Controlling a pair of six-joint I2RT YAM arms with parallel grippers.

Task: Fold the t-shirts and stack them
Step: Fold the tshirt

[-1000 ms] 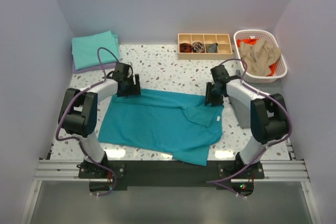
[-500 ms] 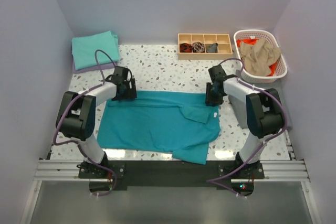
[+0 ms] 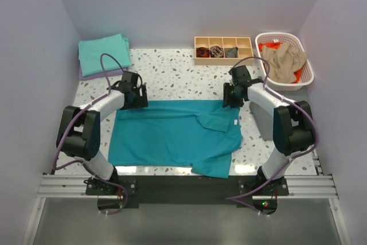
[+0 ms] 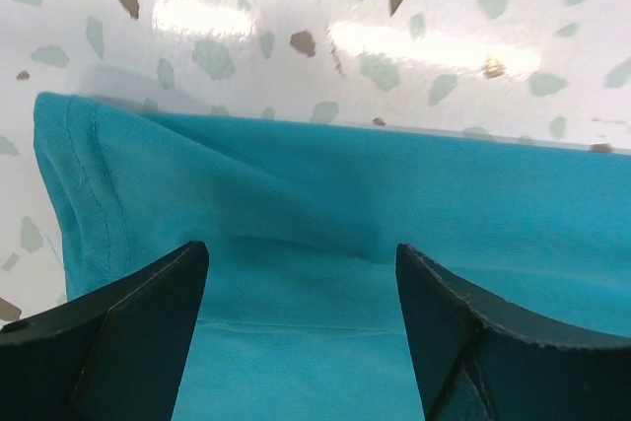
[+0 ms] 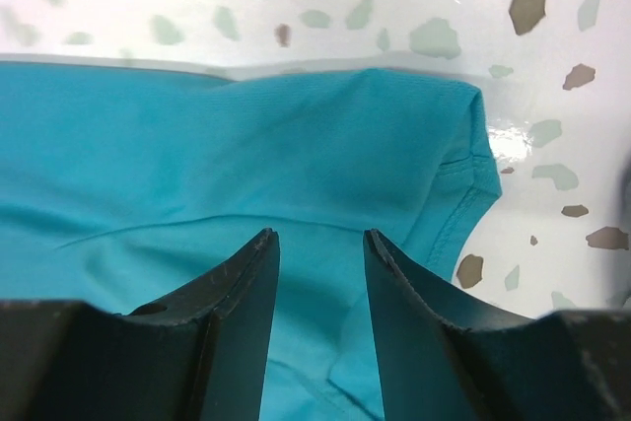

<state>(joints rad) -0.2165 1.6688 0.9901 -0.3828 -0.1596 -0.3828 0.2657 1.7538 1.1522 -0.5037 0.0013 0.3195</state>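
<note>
Fabric in deep teal covered the near half of the table (image 3: pixel 178 76) in the overhead view: the teal shirt (image 3: pixel 172 133) lay flat, its long axis running left to right, with a sleeve folded onto its right side beside a small white tag (image 3: pixel 235 123) too small to read. The left gripper (image 3: pixel 133 97) and right gripper (image 3: pixel 230 97) stood at its far corners. A folded aqua shirt (image 3: pixel 103 54) lay at far left. From the left wrist, the fingers (image 4: pixel 148 322) stood wide apart above a stitched corner. From the right wrist, the fingers (image 5: pixel 237 313) were narrowly parted, with flat cloth showing through the gap.
</note>
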